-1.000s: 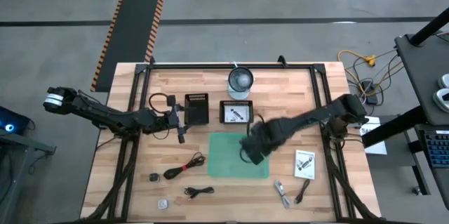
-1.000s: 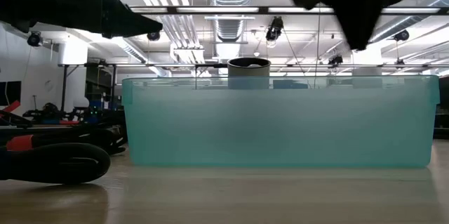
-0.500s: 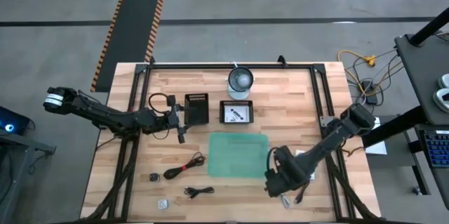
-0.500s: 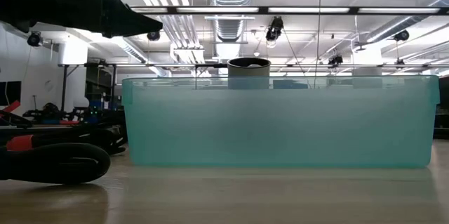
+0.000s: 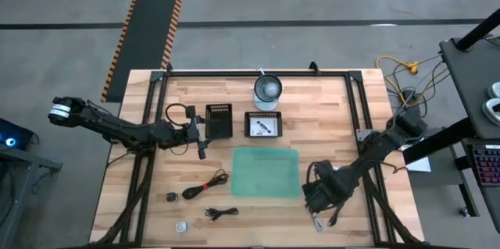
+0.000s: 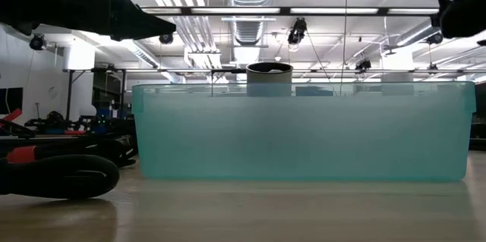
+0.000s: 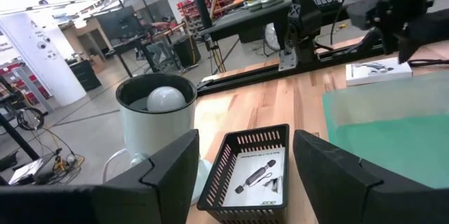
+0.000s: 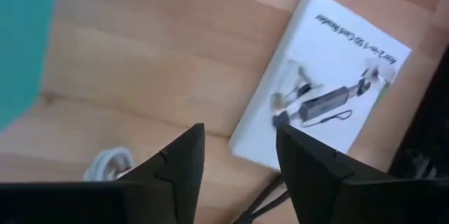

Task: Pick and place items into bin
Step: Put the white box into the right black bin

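Note:
A translucent teal bin [image 5: 267, 172] stands mid-table, filling the low view [image 6: 304, 128]. My right gripper [image 5: 316, 196] hovers open to the bin's right. Its wrist view [image 8: 238, 175] looks down on a white printed card [image 8: 323, 76] lying flat, a whitish short cable [image 8: 109, 164] and a thin black cable [image 8: 259, 203]. My left gripper [image 5: 201, 136] waits open at the table's left, its fingers [image 7: 168, 175] facing a black basket [image 7: 252, 175] that holds another card. Black coiled cables [image 5: 205, 185] [image 5: 223, 213], a tiny black piece [image 5: 171, 197] and a white piece [image 5: 181, 226] lie near the front left.
A white cup with a ball [image 5: 267, 91], the black basket [image 5: 263, 125] and a black slotted block [image 5: 219, 122] sit behind the bin. The whitish cable [image 5: 316, 218] lies near the front edge. Black frame rails run along the table's sides.
My right gripper has swung from above the bin's right part toward the table's near right corner, and is still moving near the white card and the whitish cable. Its fingers have left the low view.

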Controlling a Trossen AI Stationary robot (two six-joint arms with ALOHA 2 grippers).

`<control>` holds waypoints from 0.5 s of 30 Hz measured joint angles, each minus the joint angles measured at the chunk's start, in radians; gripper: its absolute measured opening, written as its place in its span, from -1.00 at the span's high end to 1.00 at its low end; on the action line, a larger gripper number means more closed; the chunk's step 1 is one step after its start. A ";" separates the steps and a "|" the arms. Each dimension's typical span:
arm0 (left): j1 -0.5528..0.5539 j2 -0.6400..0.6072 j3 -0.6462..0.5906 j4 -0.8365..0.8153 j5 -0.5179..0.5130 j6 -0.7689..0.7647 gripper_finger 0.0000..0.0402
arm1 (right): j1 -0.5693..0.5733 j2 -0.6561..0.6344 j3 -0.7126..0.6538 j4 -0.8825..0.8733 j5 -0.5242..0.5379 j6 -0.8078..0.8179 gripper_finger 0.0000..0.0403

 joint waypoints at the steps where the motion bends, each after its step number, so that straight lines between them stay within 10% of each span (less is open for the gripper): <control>1: 0.000 0.000 0.000 0.000 0.000 0.000 -0.07 | 0.000 -0.017 -0.025 0.016 0.000 0.010 0.18; 15: 0.000 0.000 0.000 0.000 0.000 0.002 -0.07 | 0.000 -0.142 -0.294 0.224 0.027 0.097 0.21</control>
